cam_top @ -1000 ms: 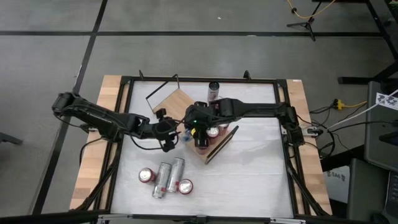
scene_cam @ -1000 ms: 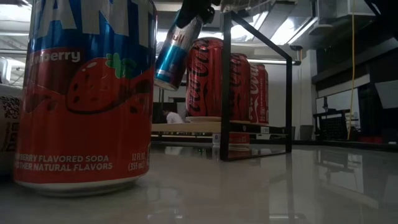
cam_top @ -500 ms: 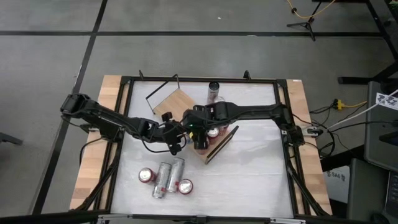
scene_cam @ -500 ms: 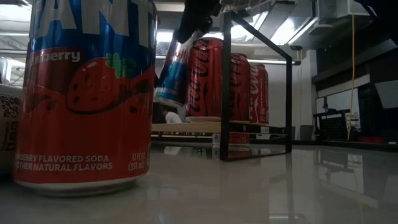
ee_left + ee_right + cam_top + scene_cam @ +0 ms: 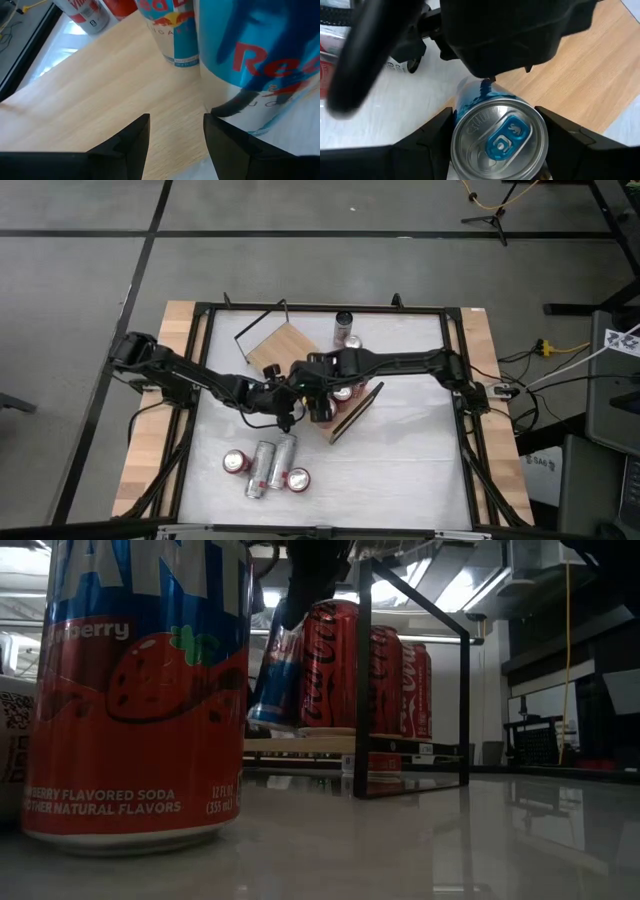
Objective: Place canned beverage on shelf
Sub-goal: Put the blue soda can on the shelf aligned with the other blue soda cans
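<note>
Blue and silver, the slim can (image 5: 280,675) hangs tilted in the right gripper (image 5: 496,145), whose fingers are clamped on its sides, low over the near-left corner of the wooden shelf (image 5: 100,85) and just beside the red cans (image 5: 338,665) standing there. Set down at that lean, it could catch the board's edge or a red can and topple. Close alongside, the left gripper (image 5: 175,135), holding nothing with its fingers only slightly parted, could bump the can.

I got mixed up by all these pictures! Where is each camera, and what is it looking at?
High: above, facing down at the table and both arms.
Low: on the tabletop, past a strawberry soda can toward the shelf.
Left wrist: over the shelf; own dark fingers.
Right wrist: above the blue can it holds.
Both wrist views share that can.
</note>
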`<state>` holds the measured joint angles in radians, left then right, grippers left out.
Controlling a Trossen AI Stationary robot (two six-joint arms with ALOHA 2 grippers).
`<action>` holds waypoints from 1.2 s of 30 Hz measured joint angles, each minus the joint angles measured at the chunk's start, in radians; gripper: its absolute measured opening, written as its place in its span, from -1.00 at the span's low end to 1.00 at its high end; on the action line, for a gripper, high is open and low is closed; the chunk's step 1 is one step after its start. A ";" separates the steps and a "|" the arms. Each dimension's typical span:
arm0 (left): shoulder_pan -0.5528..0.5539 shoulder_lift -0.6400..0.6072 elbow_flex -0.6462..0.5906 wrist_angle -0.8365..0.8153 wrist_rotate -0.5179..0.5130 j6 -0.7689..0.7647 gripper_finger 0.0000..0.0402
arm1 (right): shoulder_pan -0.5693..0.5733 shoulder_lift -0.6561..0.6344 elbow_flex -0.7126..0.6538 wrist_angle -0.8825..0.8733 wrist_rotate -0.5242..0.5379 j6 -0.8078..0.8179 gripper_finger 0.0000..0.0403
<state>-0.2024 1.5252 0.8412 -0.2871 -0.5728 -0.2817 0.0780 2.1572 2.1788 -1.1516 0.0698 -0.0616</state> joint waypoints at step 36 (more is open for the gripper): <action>0.000 0.008 0.000 0.012 -0.026 -0.004 -0.10 | 0.000 0.016 0.000 -0.001 0.027 0.000 0.16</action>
<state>-0.2020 1.5333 0.8410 -0.2756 -0.5986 -0.2855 0.0784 2.1731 2.1792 -1.1524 0.0972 -0.0613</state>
